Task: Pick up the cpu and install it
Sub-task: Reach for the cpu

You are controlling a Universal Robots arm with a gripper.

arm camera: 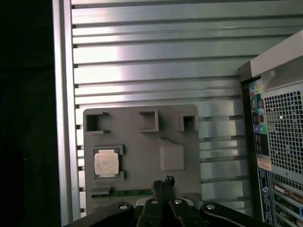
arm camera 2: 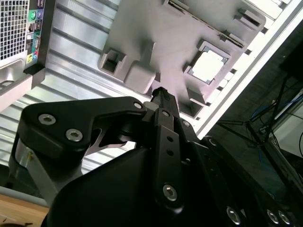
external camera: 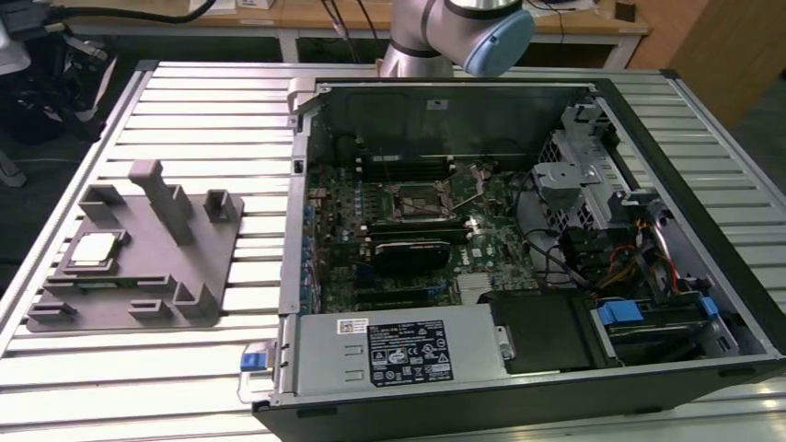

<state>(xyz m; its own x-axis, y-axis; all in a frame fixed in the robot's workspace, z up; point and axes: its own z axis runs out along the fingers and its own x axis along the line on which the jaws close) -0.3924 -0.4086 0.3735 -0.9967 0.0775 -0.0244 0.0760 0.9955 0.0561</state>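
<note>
The gripper (arm camera: 163,181) hangs over the grey fixture tray (arm camera: 142,142), pointing down at it. In the first wrist view its two fingers are drawn together with nothing between them. The second wrist view shows the same gripper (arm camera 2: 163,92) edge-on, with its black linkage arms spread below the tip.

The cpu (arm camera: 106,163) lies flat in its recess on the tray, silver top up, well apart from the fingertips. A green circuit strip (arm camera: 125,193) sits in a tray slot just beside it.

The first wrist view shows bare slats of the aluminium table (arm camera: 156,71) between the tray and the rear panel of the computer case (arm camera: 279,132). The table's edge runs close along the tray on the cpu's side, with dark floor beyond.

The exterior view opens up the case, which stands at the exterior view's right of the tray (external camera: 147,290), with the motherboard socket (external camera: 418,204) in its middle. The cpu (external camera: 96,250) sits toward the exterior view's left. The arm (external camera: 457,32), grey with a blue cap, rises behind the case.
</note>
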